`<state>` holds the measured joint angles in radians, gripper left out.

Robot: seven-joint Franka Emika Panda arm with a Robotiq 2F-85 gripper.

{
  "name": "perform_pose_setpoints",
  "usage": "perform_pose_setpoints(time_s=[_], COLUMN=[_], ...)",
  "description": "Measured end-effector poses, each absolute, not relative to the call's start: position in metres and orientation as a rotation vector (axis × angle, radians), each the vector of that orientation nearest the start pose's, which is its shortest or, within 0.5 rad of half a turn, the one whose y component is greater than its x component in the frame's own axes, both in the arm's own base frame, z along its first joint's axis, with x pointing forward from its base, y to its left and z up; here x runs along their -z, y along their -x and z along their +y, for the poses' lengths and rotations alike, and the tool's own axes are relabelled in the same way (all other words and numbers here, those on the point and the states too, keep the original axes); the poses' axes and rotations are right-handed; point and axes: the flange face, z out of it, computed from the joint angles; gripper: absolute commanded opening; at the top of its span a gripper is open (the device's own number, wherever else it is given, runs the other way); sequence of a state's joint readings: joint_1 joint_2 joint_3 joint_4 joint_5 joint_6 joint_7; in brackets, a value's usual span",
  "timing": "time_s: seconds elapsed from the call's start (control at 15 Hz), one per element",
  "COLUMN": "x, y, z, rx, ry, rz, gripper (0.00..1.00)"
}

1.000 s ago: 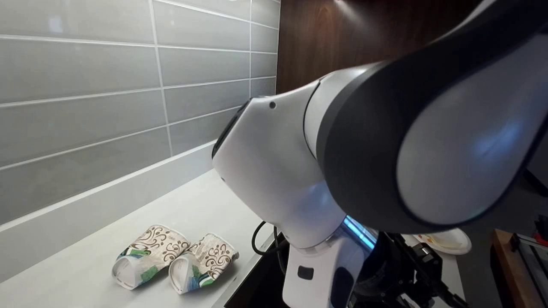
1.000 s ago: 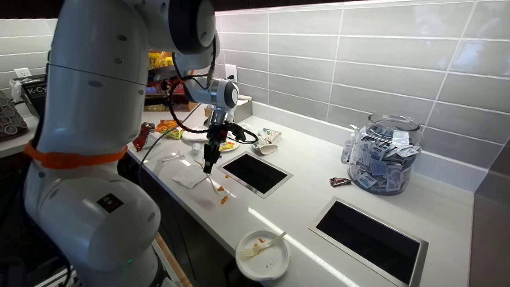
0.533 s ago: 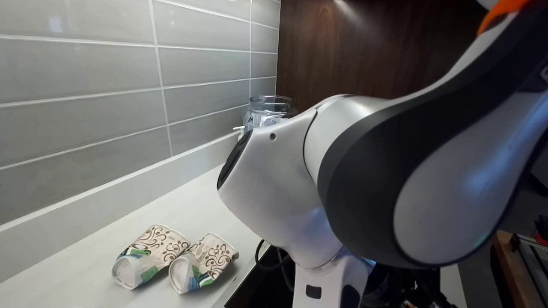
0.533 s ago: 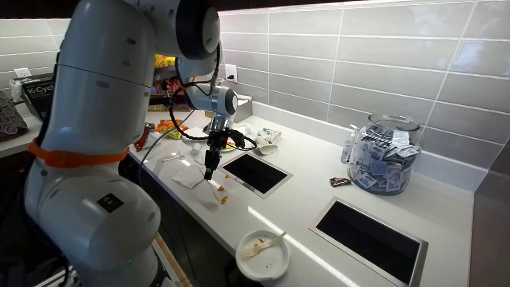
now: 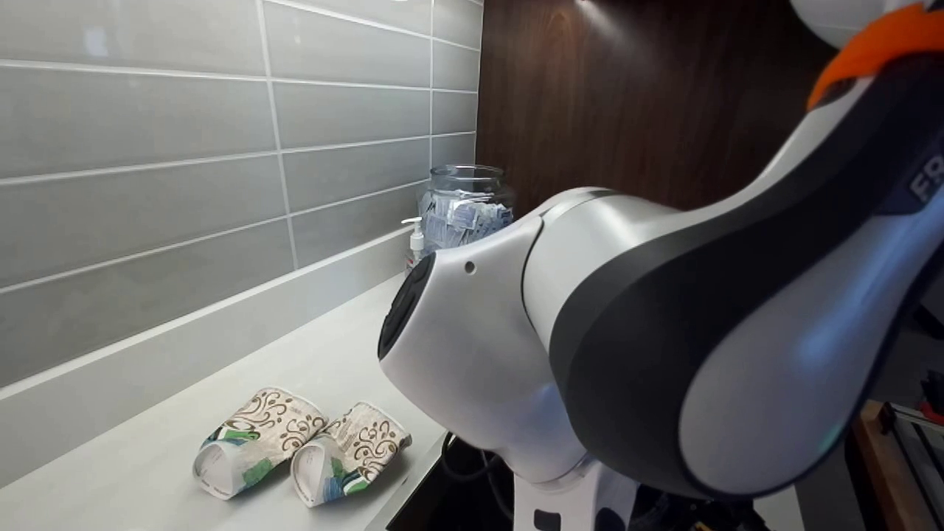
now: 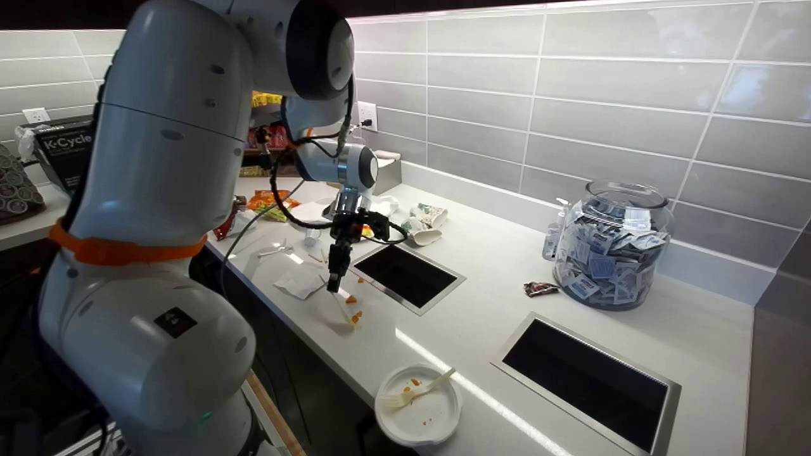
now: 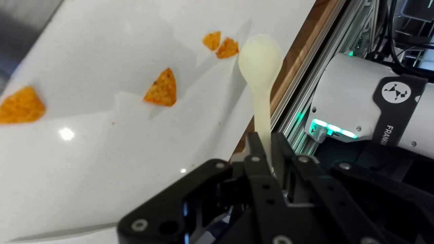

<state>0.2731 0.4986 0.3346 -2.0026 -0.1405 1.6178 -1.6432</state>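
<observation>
Black fingers, nearly together, cream spoon gripped by its handle

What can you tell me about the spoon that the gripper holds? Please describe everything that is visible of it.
The spoon is pale cream, with a smooth oval bowl and a slim handle; it looks like plastic. The gripper is shut on the handle, whose far end is hidden. In an exterior view the spoon slants down over the counter, bowl lowest; whether they touch, I cannot tell.
</observation>
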Motion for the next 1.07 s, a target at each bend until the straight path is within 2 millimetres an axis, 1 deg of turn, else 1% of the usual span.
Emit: perform_pose_setpoints(time_s=[0.47, 1.07], x=[-0.183, -0.187], y=[-0.414, -0.424], z=[0.276, 0.279], rx=[1.295, 1.244], ry=[-1.246, -1.270], rz=[3.097, 3.129], gripper=[0.03, 0.03])
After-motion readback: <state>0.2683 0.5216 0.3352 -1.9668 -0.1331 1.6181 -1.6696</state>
